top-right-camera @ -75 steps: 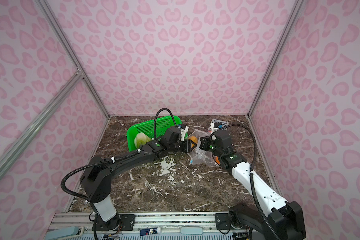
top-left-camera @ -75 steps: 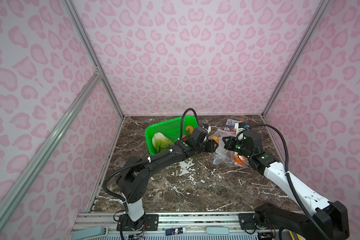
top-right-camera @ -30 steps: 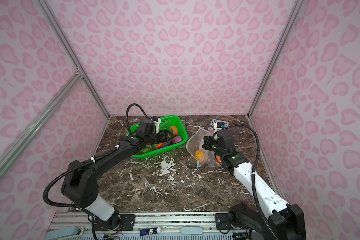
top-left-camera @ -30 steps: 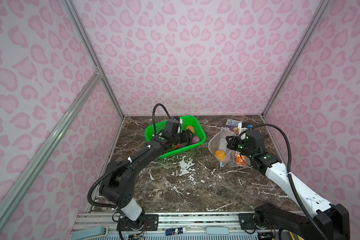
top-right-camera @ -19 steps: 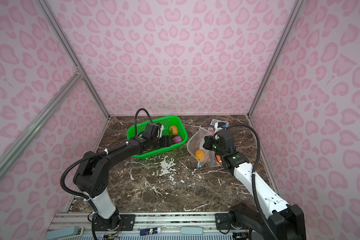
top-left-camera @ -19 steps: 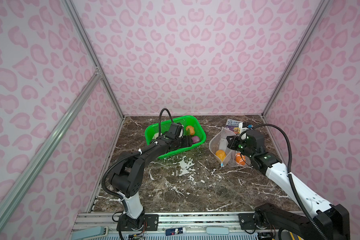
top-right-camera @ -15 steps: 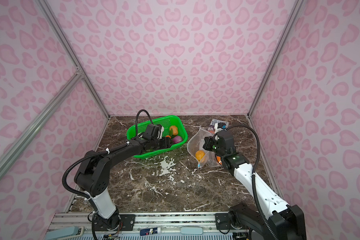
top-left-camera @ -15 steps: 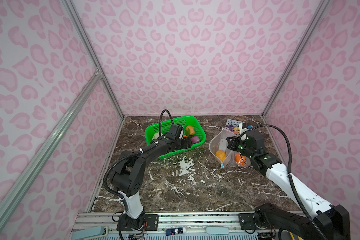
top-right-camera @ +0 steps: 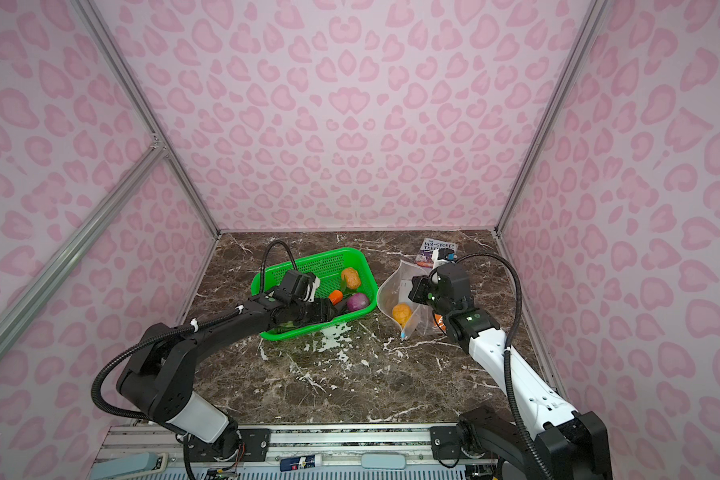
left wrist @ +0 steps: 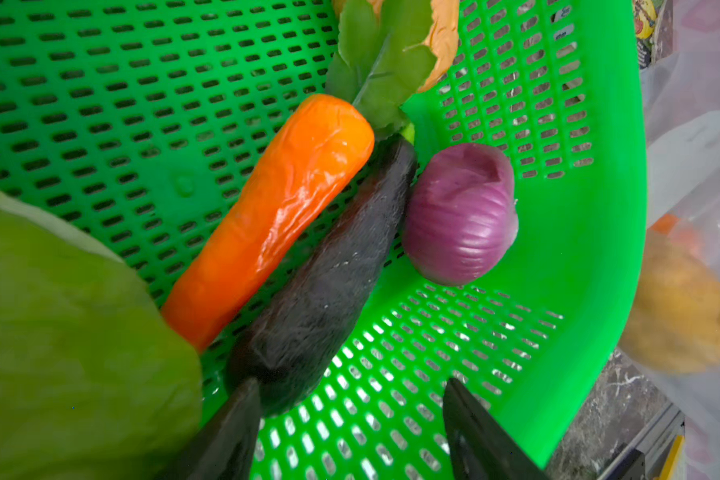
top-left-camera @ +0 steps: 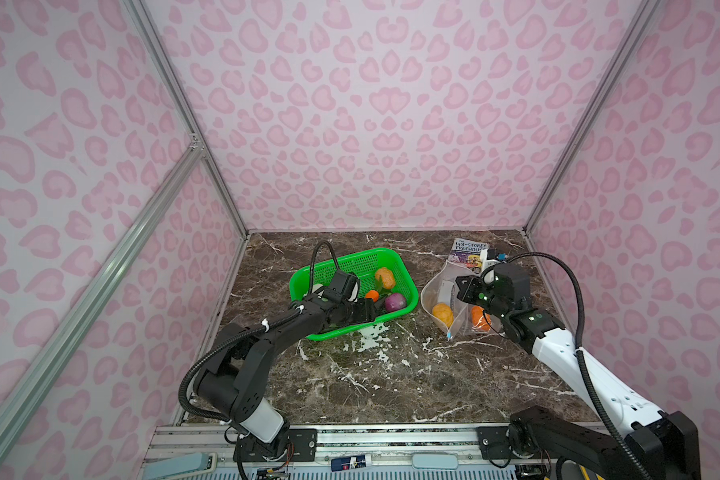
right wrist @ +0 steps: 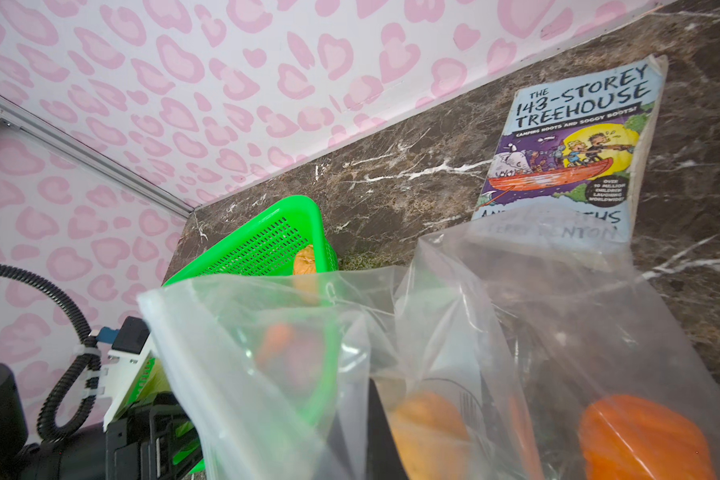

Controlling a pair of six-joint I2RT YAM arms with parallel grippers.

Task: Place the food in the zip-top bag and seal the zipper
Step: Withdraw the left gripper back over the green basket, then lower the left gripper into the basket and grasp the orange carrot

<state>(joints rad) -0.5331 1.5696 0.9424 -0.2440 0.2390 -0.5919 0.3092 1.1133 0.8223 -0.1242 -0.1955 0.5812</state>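
Note:
My left gripper [left wrist: 350,399] is open inside the green basket [left wrist: 591,249], one fingertip right beside the blunt end of the dark eggplant [left wrist: 329,282]. Beside the eggplant lie the carrot [left wrist: 275,216] and purple onion [left wrist: 460,216], with the cabbage [left wrist: 59,332], a leafy piece [left wrist: 383,62] and a potato [top-left-camera: 385,277] around them. My right gripper [top-left-camera: 460,291] is shut on the rim of the zip-top bag [top-left-camera: 437,286], holding its mouth up and open toward the basket. Inside the bag sit a potato [top-left-camera: 442,314] and the orange pumpkin [right wrist: 641,440]. The zipper's blue slider [top-left-camera: 448,333] hangs at the bag's lower corner.
A paperback book [top-left-camera: 468,252] lies flat behind the bag near the back right corner. The basket [top-right-camera: 267,286] sits left of the bag on the marble table [top-left-camera: 371,386]. Pink patterned walls close in the back and both sides.
My left gripper left the bag's mouth, swung back into the basket and moved down beside the eggplant. A potato now lies in the bag. The right gripper kept its hold.

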